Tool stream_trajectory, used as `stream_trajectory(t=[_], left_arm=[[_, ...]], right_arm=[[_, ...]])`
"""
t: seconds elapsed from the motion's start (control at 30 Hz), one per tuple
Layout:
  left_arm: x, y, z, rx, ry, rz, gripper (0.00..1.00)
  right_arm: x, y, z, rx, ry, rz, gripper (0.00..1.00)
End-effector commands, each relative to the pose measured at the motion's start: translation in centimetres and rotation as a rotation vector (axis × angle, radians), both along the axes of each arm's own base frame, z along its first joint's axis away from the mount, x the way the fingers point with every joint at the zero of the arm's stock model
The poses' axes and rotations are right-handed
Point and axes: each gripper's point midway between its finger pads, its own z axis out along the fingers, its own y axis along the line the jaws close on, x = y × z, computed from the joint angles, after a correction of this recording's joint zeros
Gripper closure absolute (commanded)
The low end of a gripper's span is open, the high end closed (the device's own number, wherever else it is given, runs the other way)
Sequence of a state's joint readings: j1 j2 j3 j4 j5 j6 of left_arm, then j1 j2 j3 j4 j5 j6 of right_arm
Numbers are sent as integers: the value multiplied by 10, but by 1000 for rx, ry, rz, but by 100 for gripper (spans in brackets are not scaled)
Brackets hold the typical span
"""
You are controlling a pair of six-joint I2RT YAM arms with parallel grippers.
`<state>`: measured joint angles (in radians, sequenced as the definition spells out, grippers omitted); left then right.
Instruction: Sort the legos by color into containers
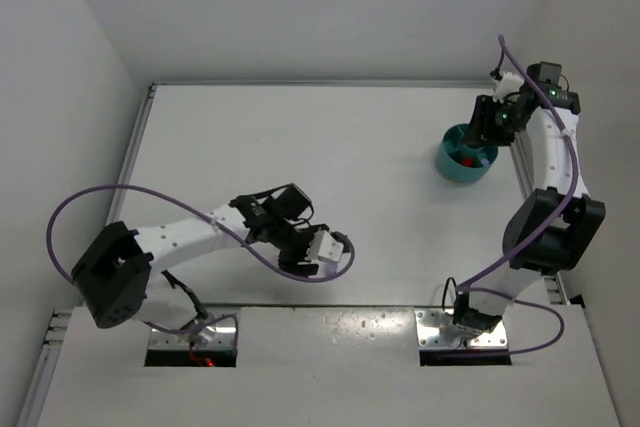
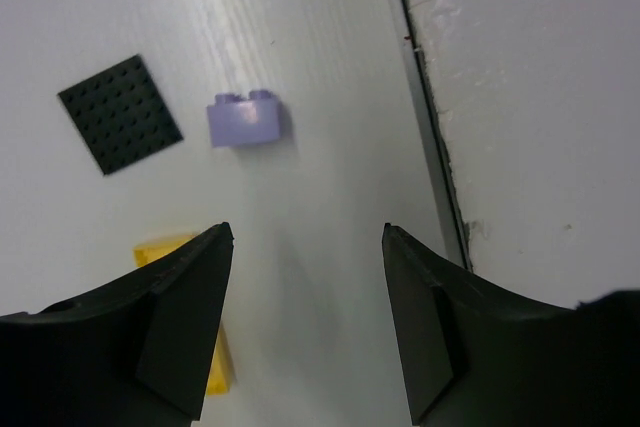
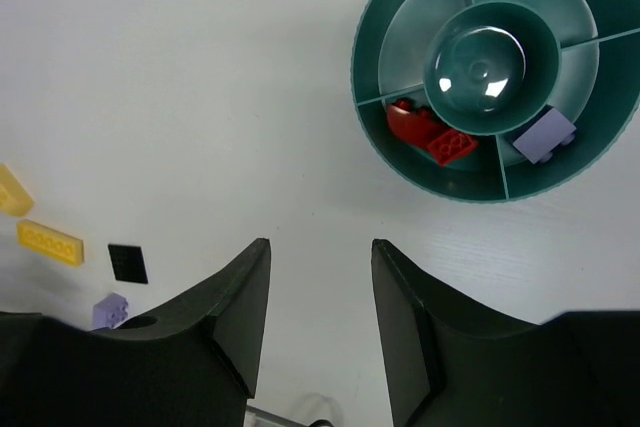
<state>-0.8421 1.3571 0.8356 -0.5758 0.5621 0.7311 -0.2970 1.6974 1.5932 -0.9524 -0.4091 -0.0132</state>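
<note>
Left jaws are parted with nothing between them, over the table (image 2: pixel 320 67). Just ahead of them sits a lavender brick (image 2: pixel 246 120), with a black plate (image 2: pixel 120 113) off to its left and a yellow piece (image 2: pixel 160 247) half hidden behind one finger. Right jaws are parted too and empty, above bare table near the teal bowl (image 3: pixel 600 7). In there, red legos (image 3: pixel 430 132) and a second lavender brick (image 3: pixel 545 134) sit in next-door compartments.

The left arm (image 1: pixel 180 237) stretches from 8 o'clock toward the centre, its left gripper (image 2: pixel 308 232) with jaws apart, holding nothing. The right arm (image 1: pixel 550 217) reaches up to 2 o'clock, its right gripper (image 3: pixel 320 244) likewise parted.
</note>
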Motion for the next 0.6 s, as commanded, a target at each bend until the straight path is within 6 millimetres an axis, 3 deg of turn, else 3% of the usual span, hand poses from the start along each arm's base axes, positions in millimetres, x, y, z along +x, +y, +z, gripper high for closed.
stream_trajectory(t=[0.0,0.2,0.43,0.57], left_arm=[[-10,-29,7,-43,-30,-122,33],[4,-53,-13,-5,-93,-106,33],[23,-63,-16,-11,-152,-59,34],[22,-65,-25,13,-144,-65,34]], right_arm=[[2,5,11,11,-46,35,54],[2,5,11,11,-46,35,54],[3,8,11,30,-41,45,52],[5,8,13,30,-42,45,51]])
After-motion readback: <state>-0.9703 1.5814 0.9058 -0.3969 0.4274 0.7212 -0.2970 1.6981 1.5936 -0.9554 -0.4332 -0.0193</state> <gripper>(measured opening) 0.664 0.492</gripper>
